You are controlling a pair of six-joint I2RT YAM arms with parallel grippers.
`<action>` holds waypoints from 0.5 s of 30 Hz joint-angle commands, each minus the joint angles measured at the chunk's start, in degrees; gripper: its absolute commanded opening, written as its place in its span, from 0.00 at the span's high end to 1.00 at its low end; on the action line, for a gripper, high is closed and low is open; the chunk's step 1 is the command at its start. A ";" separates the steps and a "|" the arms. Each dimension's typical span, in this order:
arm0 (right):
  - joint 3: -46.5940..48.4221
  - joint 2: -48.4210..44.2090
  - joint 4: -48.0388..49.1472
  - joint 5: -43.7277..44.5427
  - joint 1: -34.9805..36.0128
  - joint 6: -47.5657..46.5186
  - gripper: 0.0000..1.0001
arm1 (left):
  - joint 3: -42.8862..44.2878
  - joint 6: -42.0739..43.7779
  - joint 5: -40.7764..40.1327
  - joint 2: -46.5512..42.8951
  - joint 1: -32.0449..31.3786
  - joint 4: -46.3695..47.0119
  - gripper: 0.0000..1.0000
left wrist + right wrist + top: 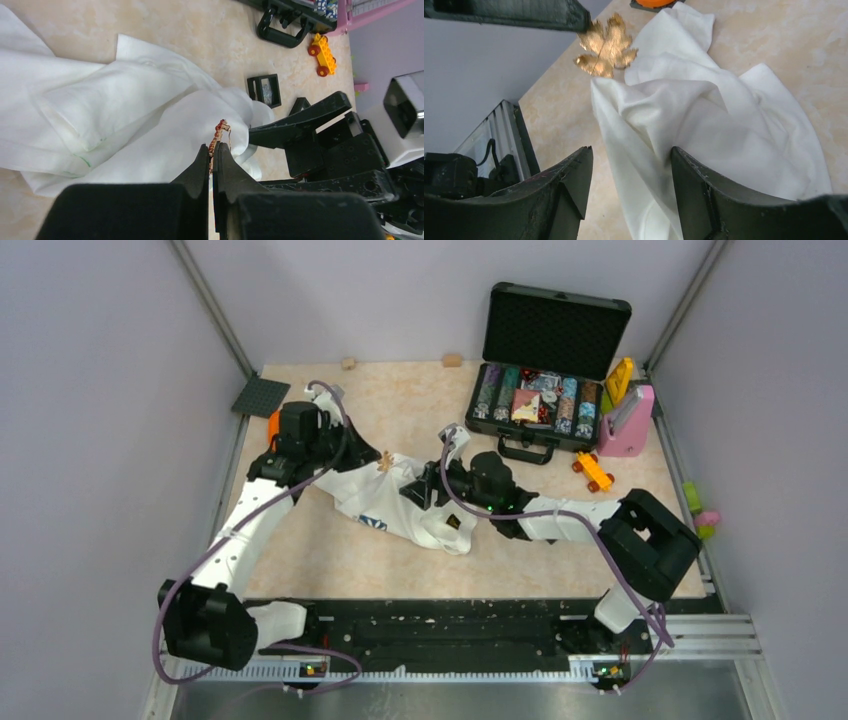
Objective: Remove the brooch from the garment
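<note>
While the right claw [631,155] gapes over the shirt [724,125], the left claw [212,150] pinches the brooch [220,129]

Open near side
Bare table [330,565] in front of the shirt [415,520]; case [545,370] and toy car [593,472] block far right.

Open black chip case [556,328], yellow toy car [593,472] near it, pink box [630,430]

Lower end of brooch [219,132] hidden inside left claw [212,150]; garment [704,125] cut by frame's bottom.
</note>
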 commanded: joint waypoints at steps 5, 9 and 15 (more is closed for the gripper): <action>2.85 0.78 -3.10 -3.66 -0.19 -2.58 0.42 | -7.86 -6.94 -8.70 -7.45 -0.14 20.91 1.00; 2.01 -1.34 -4.76 -5.11 -0.94 -3.10 0.31 | -9.01 -7.86 -10.66 -9.70 0.03 23.39 1.00; 1.19 -7.24 -7.82 -9.04 -3.39 -3.13 0.23 | -7.19 -7.83 -1.48 -9.60 0.30 21.31 1.00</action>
